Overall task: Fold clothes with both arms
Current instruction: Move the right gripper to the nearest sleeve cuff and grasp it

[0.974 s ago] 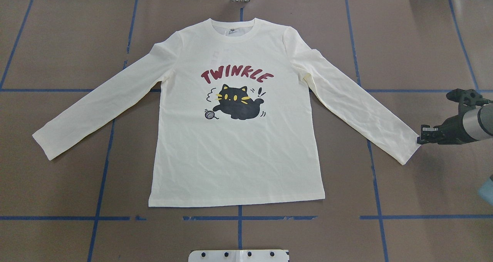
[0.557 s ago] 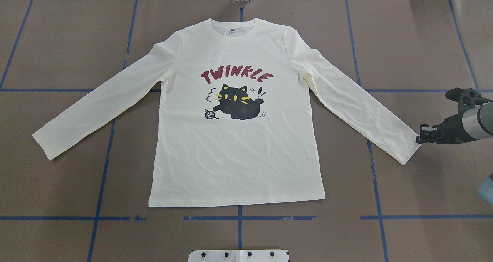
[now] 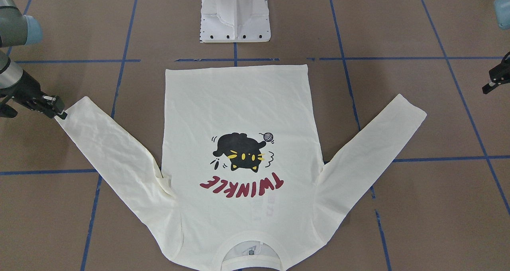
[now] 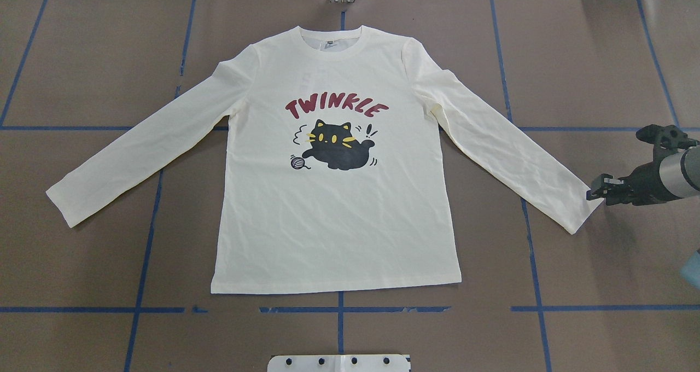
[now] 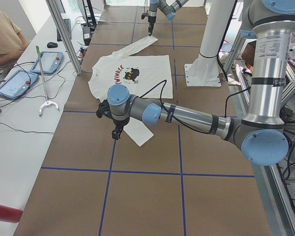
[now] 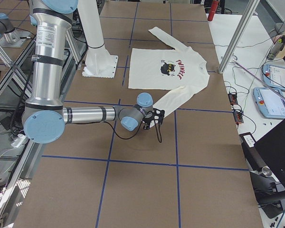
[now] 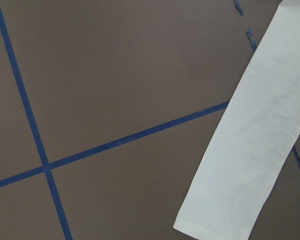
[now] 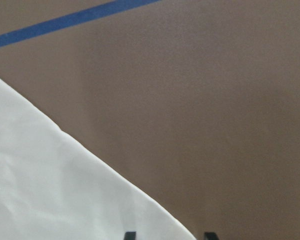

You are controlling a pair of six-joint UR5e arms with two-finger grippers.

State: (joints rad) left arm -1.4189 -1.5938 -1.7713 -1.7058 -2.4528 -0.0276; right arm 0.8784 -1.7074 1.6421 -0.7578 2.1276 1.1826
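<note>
Cream T-shirt (image 4: 333,219) flat mid-desk, right gripper (image 4: 590,195) parted, gripping nothing, at cuff (image 4: 578,214) near right edge, left gripper (image 3: 489,87) opening impossible to tell

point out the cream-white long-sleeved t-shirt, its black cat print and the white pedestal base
cream-white long-sleeved T-shirt (image 4: 333,224): overhead view, lower front panel
black cat print (image 4: 339,153): overhead view, cat's body
white pedestal base (image 3: 235,28): front-facing view, its foot
</note>
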